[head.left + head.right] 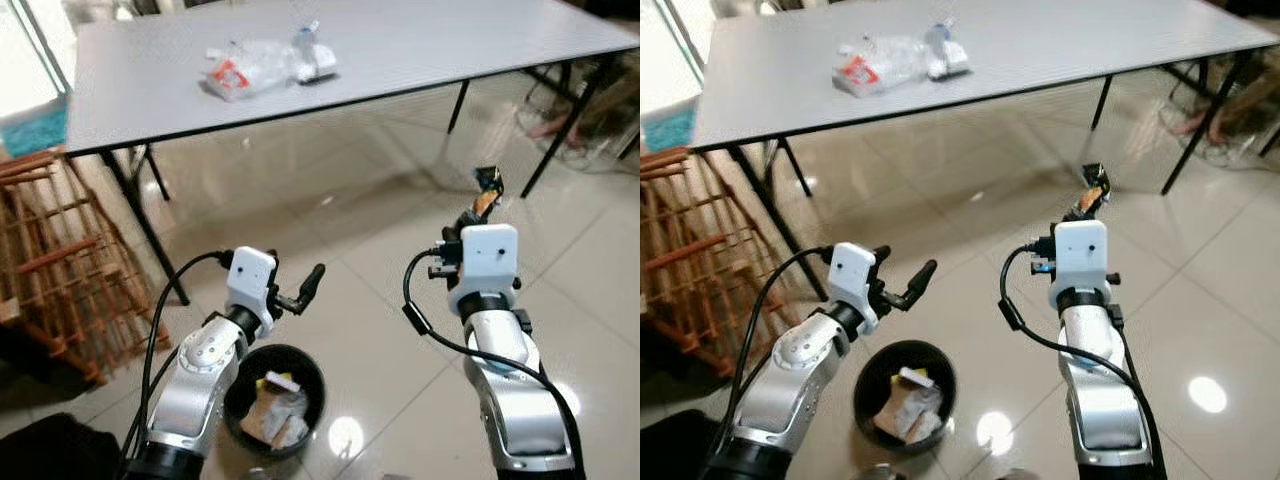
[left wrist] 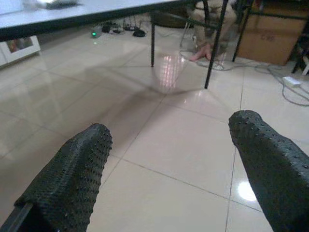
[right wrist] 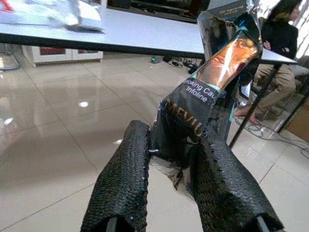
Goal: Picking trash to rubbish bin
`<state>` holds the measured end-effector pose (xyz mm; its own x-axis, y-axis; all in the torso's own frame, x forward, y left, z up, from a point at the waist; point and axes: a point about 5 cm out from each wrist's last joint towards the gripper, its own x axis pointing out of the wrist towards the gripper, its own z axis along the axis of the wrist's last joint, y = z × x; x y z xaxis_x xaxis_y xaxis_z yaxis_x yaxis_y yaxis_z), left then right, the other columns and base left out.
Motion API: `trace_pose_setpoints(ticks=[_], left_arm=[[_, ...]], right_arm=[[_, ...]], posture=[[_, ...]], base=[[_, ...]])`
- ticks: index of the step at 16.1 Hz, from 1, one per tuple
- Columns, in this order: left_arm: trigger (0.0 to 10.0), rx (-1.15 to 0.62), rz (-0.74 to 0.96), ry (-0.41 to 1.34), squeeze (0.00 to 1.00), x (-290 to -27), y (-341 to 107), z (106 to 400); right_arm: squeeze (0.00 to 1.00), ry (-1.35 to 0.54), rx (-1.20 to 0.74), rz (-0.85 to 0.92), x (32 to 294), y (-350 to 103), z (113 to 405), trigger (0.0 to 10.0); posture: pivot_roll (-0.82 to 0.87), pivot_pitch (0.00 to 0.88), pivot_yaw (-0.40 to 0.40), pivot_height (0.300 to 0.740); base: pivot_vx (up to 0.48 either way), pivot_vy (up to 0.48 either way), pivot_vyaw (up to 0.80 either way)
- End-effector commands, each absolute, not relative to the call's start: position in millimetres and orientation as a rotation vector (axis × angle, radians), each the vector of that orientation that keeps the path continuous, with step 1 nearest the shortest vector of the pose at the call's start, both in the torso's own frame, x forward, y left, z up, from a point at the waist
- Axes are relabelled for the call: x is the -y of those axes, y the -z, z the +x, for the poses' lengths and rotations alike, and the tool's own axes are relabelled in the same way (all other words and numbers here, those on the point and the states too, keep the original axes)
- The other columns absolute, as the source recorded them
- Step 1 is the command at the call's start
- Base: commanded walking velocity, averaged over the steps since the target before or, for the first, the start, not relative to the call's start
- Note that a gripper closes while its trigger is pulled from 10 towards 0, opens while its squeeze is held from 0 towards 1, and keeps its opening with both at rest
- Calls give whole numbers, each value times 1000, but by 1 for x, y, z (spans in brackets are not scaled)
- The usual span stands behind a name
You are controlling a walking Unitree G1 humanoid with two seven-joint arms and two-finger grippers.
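Wrapper (image 3: 212, 82) upright in right gripper (image 3: 169, 159)

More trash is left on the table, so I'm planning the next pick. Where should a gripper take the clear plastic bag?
Grip the clear plastic bag at its crumpled middle, coming down from above: it lies flat on the table, giving a side approach little to pinch.

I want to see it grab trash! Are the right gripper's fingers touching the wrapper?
Touching. In the right wrist view, both black fingers press against the crumpled dark wrapper pinched between them.
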<state>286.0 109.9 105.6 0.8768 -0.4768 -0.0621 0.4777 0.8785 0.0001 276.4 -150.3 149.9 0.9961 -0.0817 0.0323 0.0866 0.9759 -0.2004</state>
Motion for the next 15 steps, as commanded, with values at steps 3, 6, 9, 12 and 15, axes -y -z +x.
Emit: trace_pose_setpoints(ticks=[3, 6, 9, 12, 15], left_arm=[[10000, -64, 17, 514, 0, -103, -105, 284], [10000, -68, 18, 509, 0, -103, -104, 284], [10000, -65, 22, 509, 0, -103, -104, 286], [10000, -62, 25, 512, 0, -103, -105, 286], [10000, -59, 29, 517, 0, -104, -106, 286]], right_arm=[[0, 89, 23, -211, 154, -150, 275, 10000], [0, 67, 29, -224, 152, -150, 274, 10000], [0, 54, 27, -225, 149, -149, 275, 10000], [0, 54, 28, -219, 149, -149, 276, 10000], [0, 53, 30, -214, 148, -149, 276, 10000]], posture=[[-15, 98, 6, 740], [-14, 99, 4, 740], [-11, 94, 7, 740], [-9, 89, 10, 740], [-8, 88, 14, 740]], base=[[0, 0, 0], [0, 0, 425], [0, 0, 800], [0, 0, 800], [0, 0, 800]])
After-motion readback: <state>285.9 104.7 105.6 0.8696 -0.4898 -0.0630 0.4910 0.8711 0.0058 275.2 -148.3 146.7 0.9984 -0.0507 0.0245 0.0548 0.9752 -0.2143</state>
